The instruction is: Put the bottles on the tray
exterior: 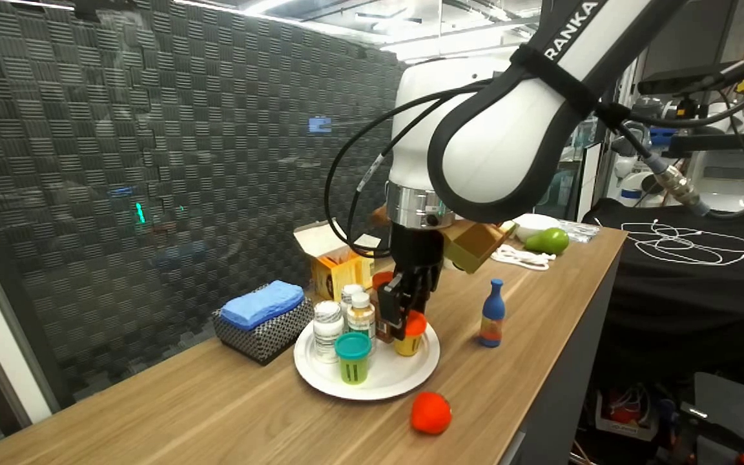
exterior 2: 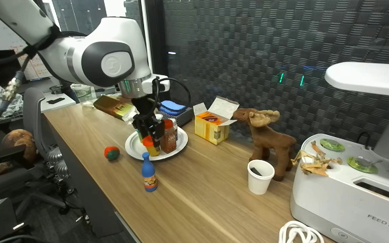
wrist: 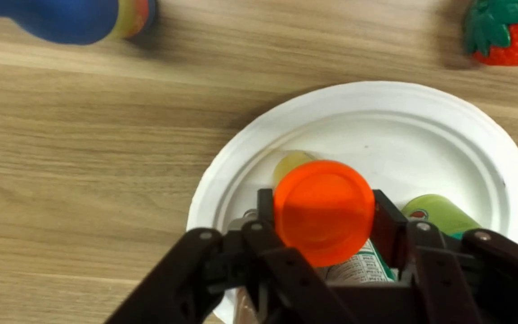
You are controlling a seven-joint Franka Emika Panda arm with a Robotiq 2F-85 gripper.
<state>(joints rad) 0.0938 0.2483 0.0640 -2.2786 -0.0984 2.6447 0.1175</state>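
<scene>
Note the blue bottle (exterior 2: 149,176) upright on the table (exterior 2: 198,189); beyond, the orange-capped jar (exterior 2: 152,150), clamped in the gripper (wrist: 322,208) over the tray (wrist: 403,96) (cannot tell whether touching it); alongside, the red-capped bottle (exterior 2: 169,140), on the tray.

In the wrist view the blue plastic bottle (wrist: 74,20) runs off the top-left corner, the red-and-green plastic strawberry (wrist: 517,38) gets chopped at the right, and the black fingers (wrist: 389,225) block the bottom of the round white plate (wrist: 367,96) plus most of the teal-capped green plastic jar (wrist: 439,213). The yellow plastic jar with an orange lid (wrist: 324,211) has pretty much its whole body hidden under that lid. Can't make out the tiny print on the white bottle (wrist: 360,267). In an exterior view the brown bottle with a red cap (exterior: 382,326) is partly behind the fingers.
</scene>
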